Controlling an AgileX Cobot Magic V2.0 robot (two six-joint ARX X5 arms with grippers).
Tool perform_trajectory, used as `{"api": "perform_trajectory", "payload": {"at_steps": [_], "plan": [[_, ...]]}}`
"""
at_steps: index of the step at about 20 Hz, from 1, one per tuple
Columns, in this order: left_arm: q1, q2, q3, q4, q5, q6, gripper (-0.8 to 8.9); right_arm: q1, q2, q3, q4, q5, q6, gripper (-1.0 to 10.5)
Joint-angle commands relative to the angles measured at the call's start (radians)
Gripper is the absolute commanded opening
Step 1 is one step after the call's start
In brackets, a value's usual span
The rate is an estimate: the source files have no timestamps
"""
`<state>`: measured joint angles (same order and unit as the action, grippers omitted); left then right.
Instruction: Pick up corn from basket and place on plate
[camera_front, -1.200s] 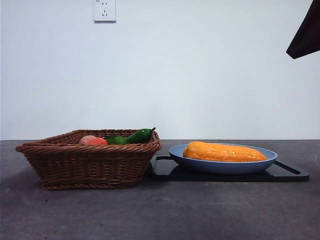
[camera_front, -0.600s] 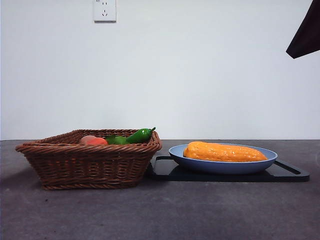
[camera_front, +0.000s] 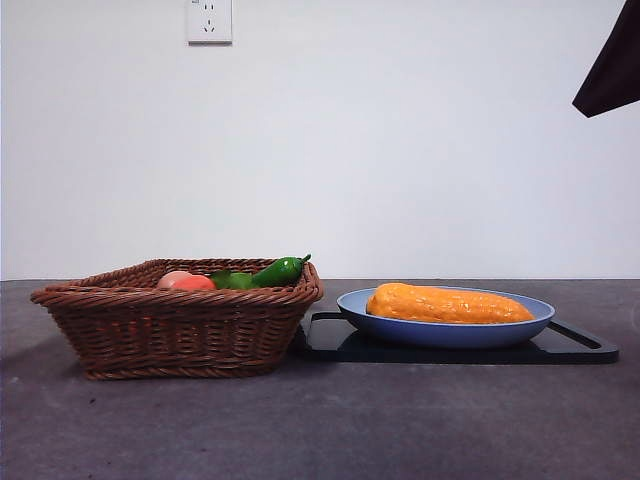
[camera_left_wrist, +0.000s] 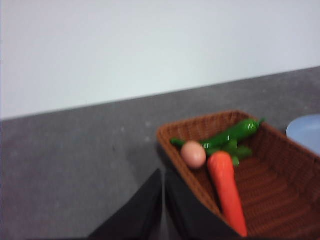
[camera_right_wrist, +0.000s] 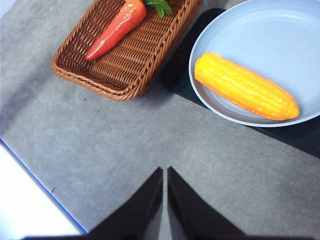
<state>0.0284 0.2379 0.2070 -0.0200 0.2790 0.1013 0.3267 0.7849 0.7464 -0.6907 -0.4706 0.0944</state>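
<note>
The corn (camera_front: 449, 304) lies lengthwise in the light blue plate (camera_front: 445, 333), which sits on a flat black tray (camera_front: 580, 347) to the right of the wicker basket (camera_front: 180, 325) on the grey counter (camera_front: 320, 430). Judged from how things lie, the placing is done. The cob rests inside the rim, toward the near-left part of the plate, with one tapered end close to the rim.

The right end effector (camera_right_wrist: 165, 197) is high above the counter, its two jaws closed together and holding nothing; it looks down on plate and basket from well apart. The left end effector (camera_left_wrist: 164, 200) also has its jaws pressed together and empty, well away from the basket. Only a black arm tip (camera_front: 610, 70) shows at the top right corner of the front view.

What is left to go wrong is small. The cob is rounded and glossy, so a bump to the plate or tray could roll it against the rim or over it. The left end effector is clear of the basket, so only a careless move back toward it could shove the basket into the tray and jolt the plate. The carrot (camera_right_wrist: 116, 29), green pepper (camera_front: 277, 271) and small pinkish fruit (camera_front: 185, 282) in the basket look undisturbed and need no handling.
</note>
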Motion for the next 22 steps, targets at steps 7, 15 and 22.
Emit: {"api": "perform_trajectory", "payload": {"at_steps": [7,15,22], "plan": [[0.018,-0.22,-0.167,-0.051,-0.075,-0.067,0.08,0.005,0.004,0.008,0.01,0.0,0.006,0.0],[0.021,-0.235,-0.173,-0.238,-0.089,-0.074,0.08,0.005,0.004,0.008,0.01,0.001,0.006,0.0],[0.021,-0.235,-0.173,-0.242,-0.089,-0.091,0.08,0.005,0.004,0.008,0.01,0.0,0.006,0.0]]}}
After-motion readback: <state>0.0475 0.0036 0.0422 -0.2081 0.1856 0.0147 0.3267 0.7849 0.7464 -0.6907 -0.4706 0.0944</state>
